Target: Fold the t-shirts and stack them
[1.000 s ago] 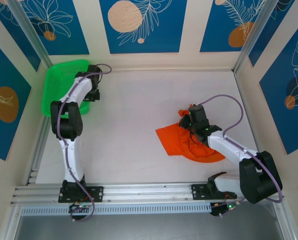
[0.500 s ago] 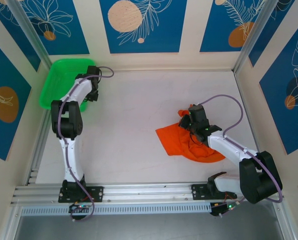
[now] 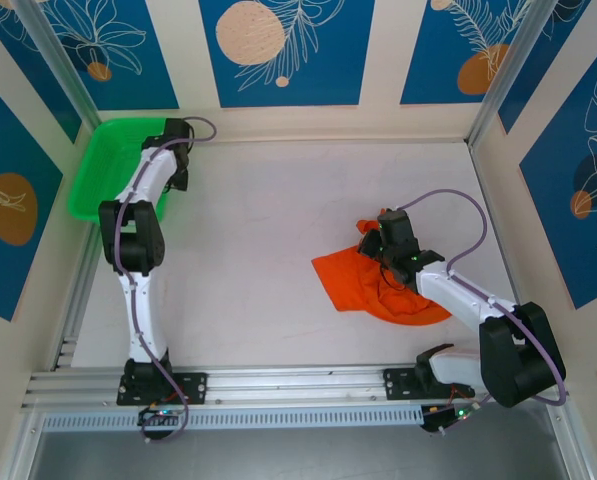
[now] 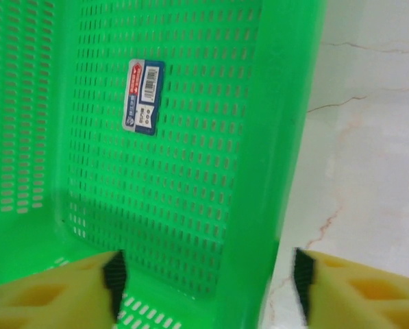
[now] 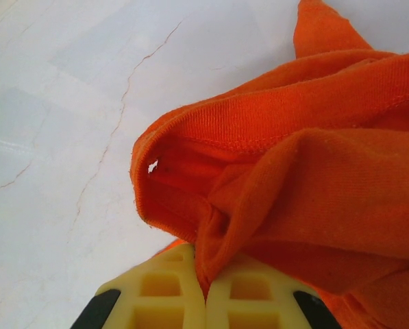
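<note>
A crumpled bright orange t-shirt [image 3: 378,290] lies on the white table right of centre. My right gripper [image 3: 373,243] sits at its far edge, shut on a pinched fold of the cloth. In the right wrist view the t-shirt [image 5: 314,171] bunches up out of the closed right gripper [image 5: 205,295]. My left gripper [image 3: 170,140] is far off at the back left, over the right wall of the green tray [image 3: 108,170]. In the left wrist view the left gripper [image 4: 207,284] is open, one finger on each side of the tray's wall [image 4: 286,137], with gaps.
The green tray sits tight in the back left corner against the patterned walls. A white label [image 4: 143,96] is stuck on the tray's perforated floor. Bare white table [image 3: 258,230] stretches between the two arms.
The left arm has moved the green tray further into the back left corner, and its jaws have opened off the tray's wall. The right arm and the t-shirt have not moved.
</note>
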Available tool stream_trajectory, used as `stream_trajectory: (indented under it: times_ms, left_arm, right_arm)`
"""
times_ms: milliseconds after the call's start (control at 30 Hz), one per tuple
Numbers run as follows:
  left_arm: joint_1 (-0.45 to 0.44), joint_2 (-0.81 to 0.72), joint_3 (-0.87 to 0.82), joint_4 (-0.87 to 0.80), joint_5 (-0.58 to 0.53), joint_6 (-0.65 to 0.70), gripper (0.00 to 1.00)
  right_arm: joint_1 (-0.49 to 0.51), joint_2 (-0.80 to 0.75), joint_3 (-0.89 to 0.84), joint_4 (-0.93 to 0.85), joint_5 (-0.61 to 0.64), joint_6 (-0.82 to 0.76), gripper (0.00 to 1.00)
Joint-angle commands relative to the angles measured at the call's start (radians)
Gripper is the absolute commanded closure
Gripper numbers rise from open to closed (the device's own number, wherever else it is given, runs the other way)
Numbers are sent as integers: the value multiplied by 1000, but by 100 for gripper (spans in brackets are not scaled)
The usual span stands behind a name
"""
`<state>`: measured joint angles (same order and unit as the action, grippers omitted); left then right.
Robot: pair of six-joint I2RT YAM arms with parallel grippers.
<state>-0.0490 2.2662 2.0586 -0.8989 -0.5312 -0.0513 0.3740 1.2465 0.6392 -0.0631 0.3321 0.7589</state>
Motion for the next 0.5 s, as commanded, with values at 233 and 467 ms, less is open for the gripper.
stream_trajectory:
  times_ms: [233,467]
  left_arm:
    - [-151,-357,0,-94,184,-192,0]
    - [-311,-728,-615,353,617,-558,0]
  right_arm:
    - [13,-61,39,-54,23,-29,100]
    - [-19,-109,175,-214,-72,-77,100]
